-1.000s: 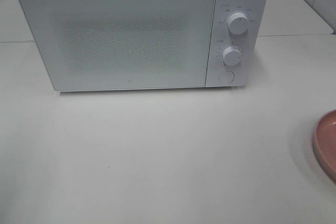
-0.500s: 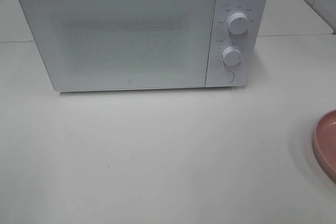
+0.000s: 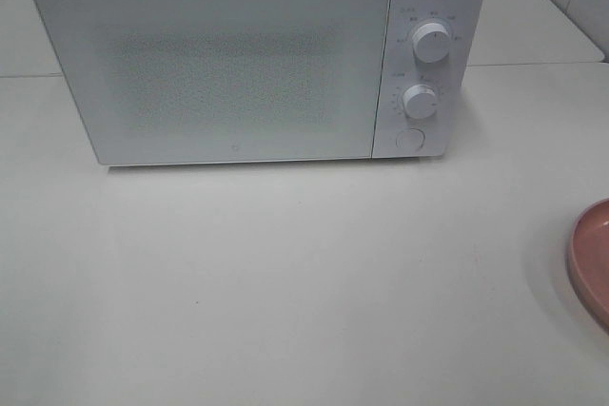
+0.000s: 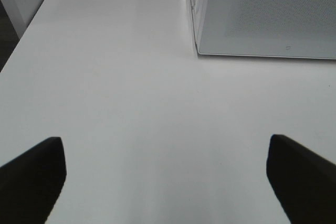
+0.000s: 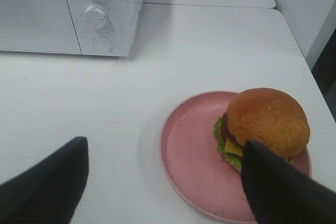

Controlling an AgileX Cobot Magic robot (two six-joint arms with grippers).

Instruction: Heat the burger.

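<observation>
A: Item one, left gripper [image 4: 165,179]?
B: Jaws spread wide, both dark fingers at the picture's edges, nothing between them. It hangs over bare white table [image 4: 131,103]; contact with the surface cannot be judged.

A: Item two, right gripper [image 5: 165,182]?
B: Also spread wide and holding nothing. One finger [image 5: 278,187] overlaps the near edge of the burger [image 5: 268,121] in the wrist view; whether it actually touches is unclear, probably not.

A: Item three, the burger?
B: Golden-brown domed bun, green lettuce, a yellow slice and red filling showing at the side. It sits on the pink plate [image 5: 194,150], off-centre toward the rim away from the microwave.

A: Item four, surroundings?
B: White microwave [image 3: 257,59] at the back of the table, door [image 3: 219,68] closed. Control panel on its right carries an upper knob [image 3: 431,42], a lower knob [image 3: 420,101] and a round button [image 3: 410,140]. Open table lies between microwave and plate.

A: Item five, limits of view?
B: In the high view only a sliver of the plate shows at the right edge; the burger and both grippers fall outside it. Panel markings are too small to read. The door's dotted window hides the interior.
</observation>
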